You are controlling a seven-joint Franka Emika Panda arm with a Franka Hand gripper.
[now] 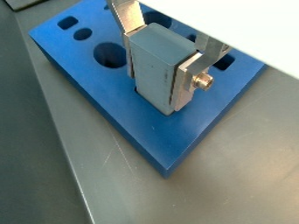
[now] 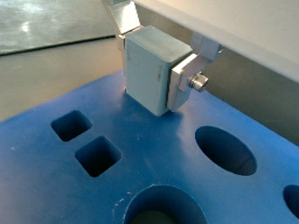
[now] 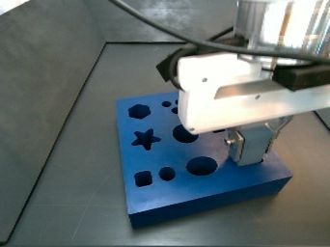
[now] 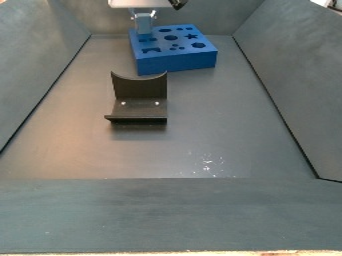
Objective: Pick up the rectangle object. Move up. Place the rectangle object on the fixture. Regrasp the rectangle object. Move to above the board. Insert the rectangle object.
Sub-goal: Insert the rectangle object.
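Watching from my station, I saw the pincer (image 1: 162, 63) clamped on the rectangle object (image 1: 156, 72), its silver fingers (image 1: 125, 17) pressed against opposite faces of the pale grey-blue block. The block stood upright between them, directly over the board (image 1: 176, 140). In both wrist views its lower end sat very near the blue surface; whether it actually touched, I could not tell. A small metal fitting with a screw (image 2: 200, 82) stuck out from one of the pincer's fingers.

In a wrist view the rectangle object (image 2: 152, 70) hung close to one edge of the board (image 2: 176, 140), with two square holes (image 2: 98, 156) and an oval hole (image 2: 225, 149) lying open nearby. In a side view the block (image 3: 250, 145) showed beneath the white wrist housing (image 3: 226, 82), near a corner of the board (image 3: 180, 193), beside round cut-outs and away from the star hole (image 3: 146, 138).

From the long side view, the board (image 4: 181, 55) lay toward the far edge of the counter (image 4: 201, 150), and the pincer (image 4: 144, 18) hovered at its far end. The fixture (image 4: 135, 99) stood apart from the board, nearer the middle of the counter.
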